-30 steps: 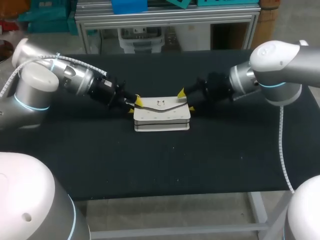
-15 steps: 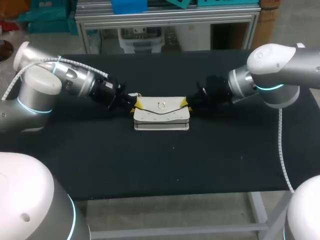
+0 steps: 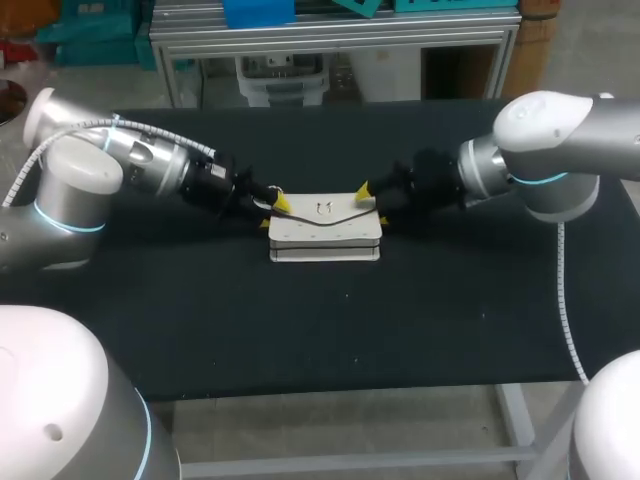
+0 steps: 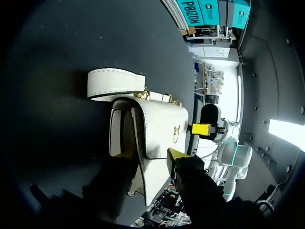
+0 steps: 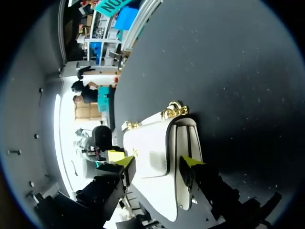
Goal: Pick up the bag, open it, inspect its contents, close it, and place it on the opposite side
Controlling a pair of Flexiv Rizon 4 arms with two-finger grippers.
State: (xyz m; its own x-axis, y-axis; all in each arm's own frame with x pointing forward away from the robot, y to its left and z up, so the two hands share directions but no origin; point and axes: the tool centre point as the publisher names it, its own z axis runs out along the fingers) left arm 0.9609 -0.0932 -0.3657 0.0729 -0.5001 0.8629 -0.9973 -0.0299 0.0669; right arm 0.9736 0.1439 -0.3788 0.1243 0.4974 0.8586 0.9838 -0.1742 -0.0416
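White with gold fittings, the bag (image 3: pixel 323 238) lies flat near the middle of the black table (image 3: pixel 330 330), its flap (image 3: pixel 300 212) facing up and a small gold clasp (image 3: pixel 321 209) on the flap's centre. In the left wrist view a short white strap (image 4: pixel 116 83) lies on the cloth beside the bag's far edge, joined to it by gold hardware. The right wrist view shows gold chain links (image 5: pixel 174 110) at the corner on that side.

The left gripper (image 3: pixel 274 212) is at the bag's left end, by the far corner. Its two yellow tips are spread apart, one over the flap's edge and one just outside the end, so it is open and holds nothing. In its own view the bag's end runs in between the fingers.

The right gripper (image 3: pixel 372 203) is at the opposite end, mirroring it. Its fingers are also parted, one tip just beyond the far corner and the other beside the end wall. In the right wrist view the bag's end sits between the tips. I cannot tell whether either tip touches it.

The left arm (image 3: pixel 120 160) and right arm (image 3: pixel 540 150) come in low from their own sides.
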